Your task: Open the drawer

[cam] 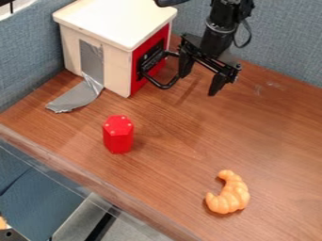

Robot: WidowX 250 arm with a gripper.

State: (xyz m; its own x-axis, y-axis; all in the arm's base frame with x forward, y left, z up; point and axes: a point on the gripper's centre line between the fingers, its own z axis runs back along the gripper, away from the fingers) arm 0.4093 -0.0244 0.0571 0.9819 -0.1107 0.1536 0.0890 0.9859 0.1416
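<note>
One strip of grey tape (75, 97) trails from one pale box (110, 19) onto the table (170, 127). One red six-sided block (118, 134) stands upright near the box. The drawer (140, 55) is in the box's red right face, one black handle (165, 86) jutting out. Just beside it hangs the gripper (199, 84), fingers wide apart, gripping nothing. One orange croissant (230, 195) lies nearer the camera.

The arm (213, 41) is black, its rounded column ringed by a greyish collar (220, 28) above the jaws (198, 85). A thin black cable (249, 36) loops above the jaws, themselves black and tapering.
</note>
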